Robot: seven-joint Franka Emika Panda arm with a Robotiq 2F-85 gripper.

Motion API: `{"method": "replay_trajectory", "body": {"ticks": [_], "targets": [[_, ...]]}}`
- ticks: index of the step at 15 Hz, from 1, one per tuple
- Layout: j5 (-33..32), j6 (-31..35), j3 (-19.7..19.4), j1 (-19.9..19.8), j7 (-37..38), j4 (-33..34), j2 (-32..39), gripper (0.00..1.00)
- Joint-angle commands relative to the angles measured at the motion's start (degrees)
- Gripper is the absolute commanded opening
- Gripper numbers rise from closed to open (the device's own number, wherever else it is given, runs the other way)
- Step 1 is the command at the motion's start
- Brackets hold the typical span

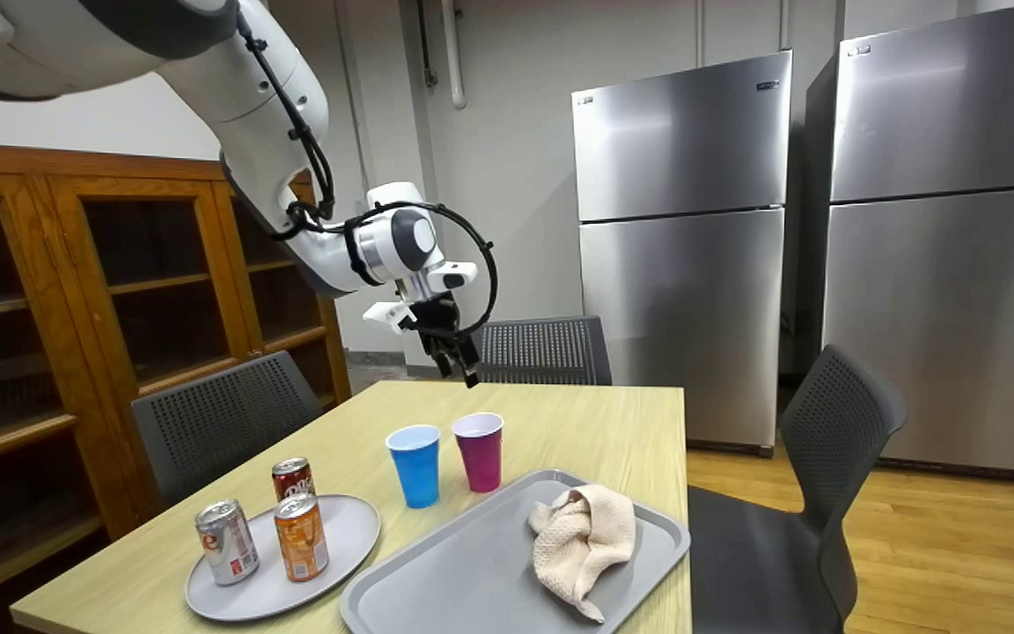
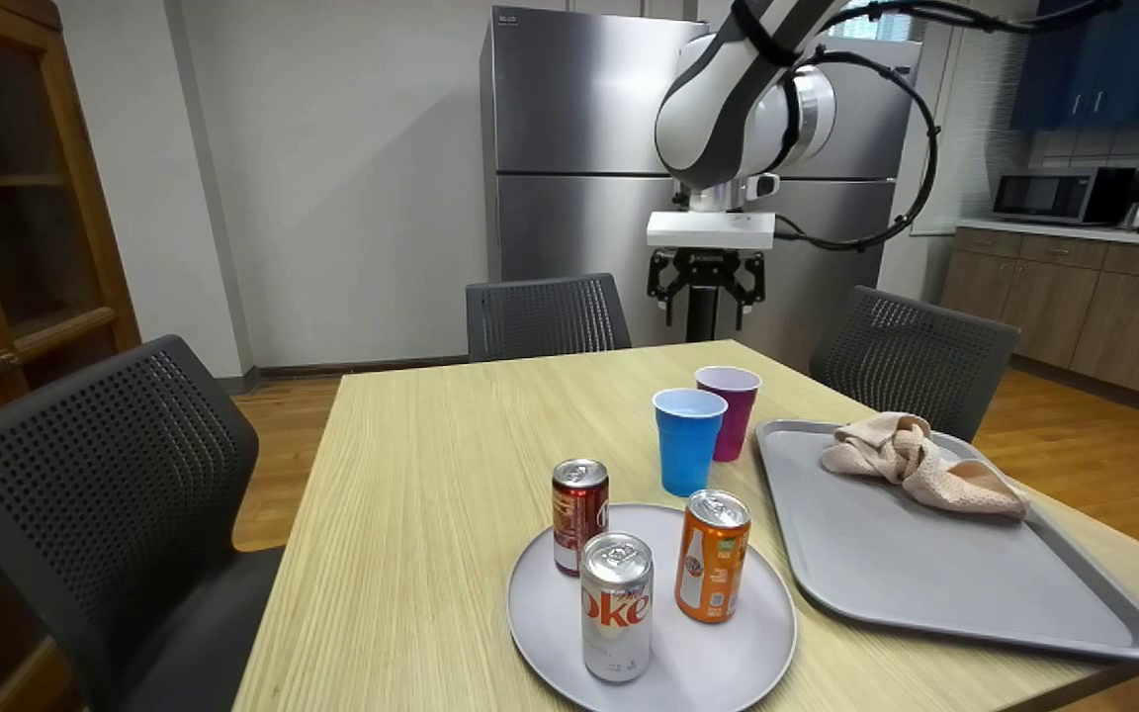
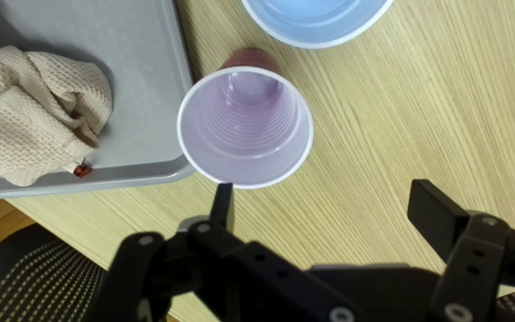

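Observation:
My gripper (image 3: 322,192) is open and empty, its two black fingers wide apart. It hangs above the far part of the table in both exterior views (image 1: 459,374) (image 2: 704,321). It is nearest to a purple cup (image 3: 246,127), which stands upright (image 1: 481,458). In the wrist view the left fingertip overlaps the cup's rim, but the gripper is higher than the cup and apart from it. A blue cup (image 1: 416,471) stands upright beside it, also in the wrist view (image 3: 315,22). A grey tray (image 1: 454,581) bears a crumpled beige cloth (image 1: 582,541), also in the wrist view (image 3: 38,116).
A round grey plate (image 2: 767,663) bears a silver Diet Coke can (image 2: 617,613), an orange can (image 2: 715,564) and a dark red can (image 2: 577,509). Dark chairs (image 1: 225,423) surround the wooden table (image 2: 431,494). Steel refrigerators (image 1: 683,264) and a wooden cabinet (image 1: 40,202) stand behind.

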Motion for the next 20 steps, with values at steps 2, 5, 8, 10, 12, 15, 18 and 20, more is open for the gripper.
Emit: {"method": "replay_trajectory", "body": {"ticks": [2, 5, 8, 10, 12, 15, 18, 20], "targets": [[1.03, 0.77, 0.28, -1.54, -5.66, -9.38, -8.89, 1.0], [0.43, 0.73, -0.61, -2.48, -6.8, -13.53, -12.15, 1.0], [-0.46, 0.65, -1.8, -3.64, -6.89, -17.11, -14.62, 1.0], [-1.26, 0.68, -2.69, -4.43, -6.74, -19.27, -15.97, 1.0], [-2.43, 0.8, -3.68, -5.2, -6.24, -21.25, -17.05, 1.0], [-3.84, 0.93, -4.93, -6.38, -5.64, -23.6, -17.86, 1.0], [-4.86, 1.15, -6.08, -7.53, -4.75, -25.64, -17.9, 1.0], [-5.01, 1.17, -6.69, -8.1, -4.37, -26.47, -17.65, 1.0]]}}
